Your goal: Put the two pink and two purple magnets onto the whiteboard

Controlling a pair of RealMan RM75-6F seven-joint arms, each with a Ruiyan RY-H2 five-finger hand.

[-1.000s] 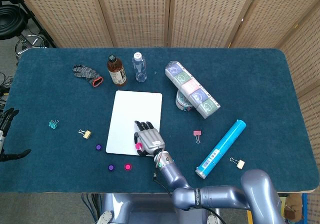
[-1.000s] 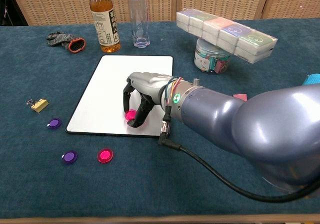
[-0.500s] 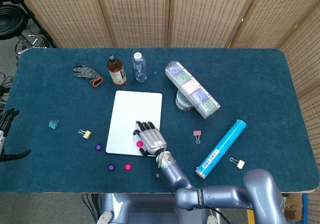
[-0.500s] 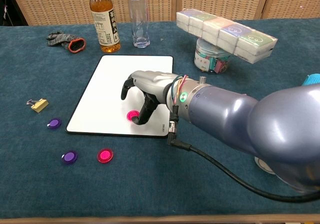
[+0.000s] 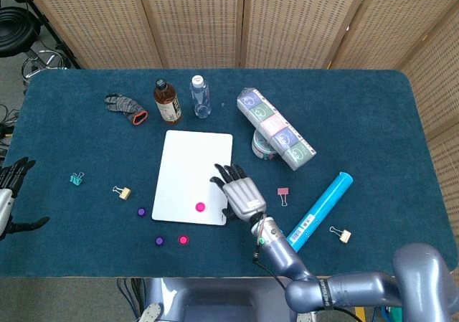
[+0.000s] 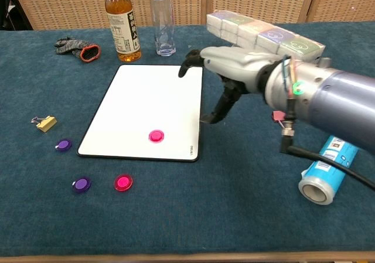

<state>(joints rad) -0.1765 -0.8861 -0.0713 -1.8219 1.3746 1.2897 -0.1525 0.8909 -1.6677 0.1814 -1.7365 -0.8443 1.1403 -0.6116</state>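
On the whiteboard [image 5: 192,176] sits one pink magnet [image 5: 200,207], near its bottom edge. Below the board, on the blue table [image 5: 373,121], lie the other pink magnet [image 5: 183,240] and one purple magnet; the other purple one lies left of the board. The right hand [image 5: 241,192] hangs over the board's right edge, fingers spread, holding nothing. The left hand [image 5: 8,187] shows at the far left, off the table, fingers apart and empty.

Tea bottle [image 5: 167,101] beside clear water bottle [image 5: 201,97], glove [image 5: 125,107] further left.
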